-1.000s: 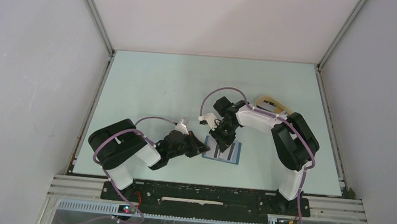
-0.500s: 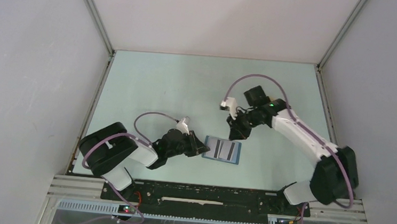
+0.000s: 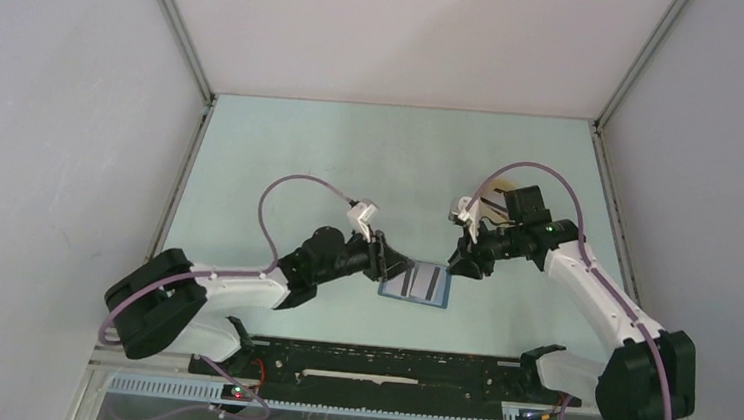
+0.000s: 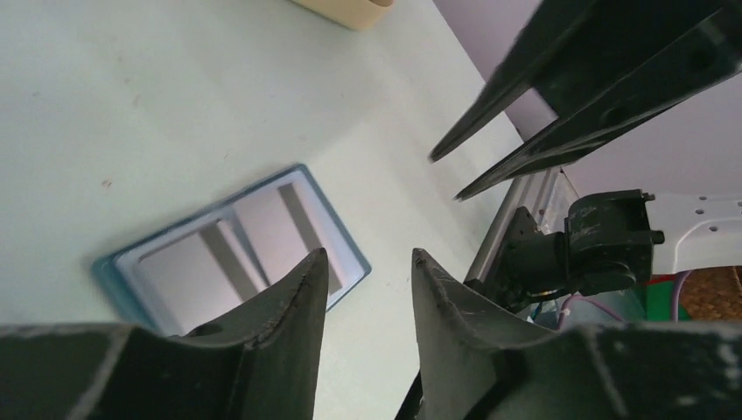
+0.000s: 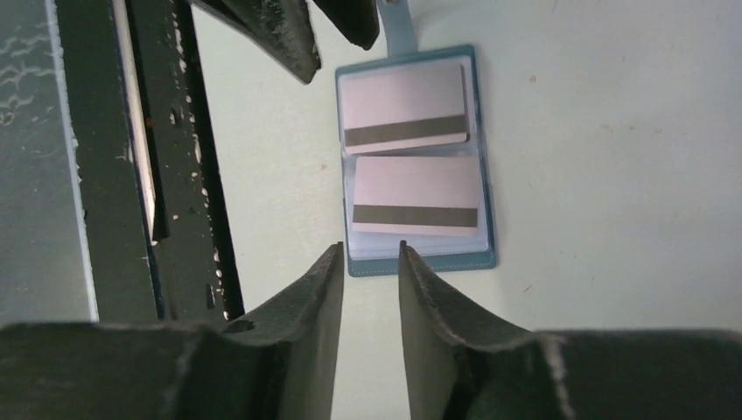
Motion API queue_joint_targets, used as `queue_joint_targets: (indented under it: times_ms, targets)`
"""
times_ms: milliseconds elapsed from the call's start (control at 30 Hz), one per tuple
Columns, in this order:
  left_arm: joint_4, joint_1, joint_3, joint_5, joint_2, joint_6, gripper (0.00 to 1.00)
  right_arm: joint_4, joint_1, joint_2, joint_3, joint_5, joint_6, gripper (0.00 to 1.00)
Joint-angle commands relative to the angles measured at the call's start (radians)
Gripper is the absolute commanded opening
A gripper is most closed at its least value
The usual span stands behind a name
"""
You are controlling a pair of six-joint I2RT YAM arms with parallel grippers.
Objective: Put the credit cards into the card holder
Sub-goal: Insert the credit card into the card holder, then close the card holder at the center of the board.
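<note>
The blue card holder [image 3: 416, 283] lies open and flat on the table. Two pale credit cards with dark stripes sit in its slots, one [image 5: 402, 105] on the left half and one [image 5: 416, 194] on the right half. My left gripper [image 3: 398, 269] hovers at the holder's left edge, jaws apart and empty; in its wrist view the left gripper [image 4: 367, 254] partly covers the holder [image 4: 236, 254]. My right gripper [image 3: 456, 265] hangs just off the holder's right edge. In its own view the right gripper [image 5: 370, 247] is open a little with nothing in it.
A beige tray [image 4: 346, 7] stands on the table beyond the holder, mostly hidden behind the right arm from above. The black base rail [image 3: 386, 367] runs along the near table edge. Grey walls enclose the pale green table [image 3: 301, 164].
The right arm swung away from above the holder and now sits by its right edge. The left arm stretched forward and rose. Both grippers have opened wider.
</note>
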Motion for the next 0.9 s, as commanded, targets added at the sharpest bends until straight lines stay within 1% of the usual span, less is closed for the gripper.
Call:
queue_joint_targets:
  times_ms: [0, 100, 267, 667, 867]
  targets:
    - [-0.02, -0.015, 0.123, 0.1, 0.108, 0.0, 0.49, 0.026, -0.005, 0.067, 0.049, 0.068, 0.096, 0.41]
    - [-0.085, -0.041, 0.172, 0.045, 0.173, -0.022, 0.54, -0.035, -0.025, 0.163, 0.122, 0.098, 0.175, 0.43]
    - [-0.23, -0.066, 0.248, -0.042, 0.231, -0.03, 0.61, -0.118, -0.059, 0.307, 0.182, 0.125, 0.21, 0.43]
    - [-0.438, -0.077, 0.453, -0.075, 0.392, -0.022, 0.67, -0.098, -0.06, 0.354, 0.183, 0.151, 0.255, 0.42]
    - [-0.57, -0.097, 0.528, -0.14, 0.425, -0.007, 0.7, -0.101, -0.06, 0.366, 0.187, 0.159, 0.258, 0.42]
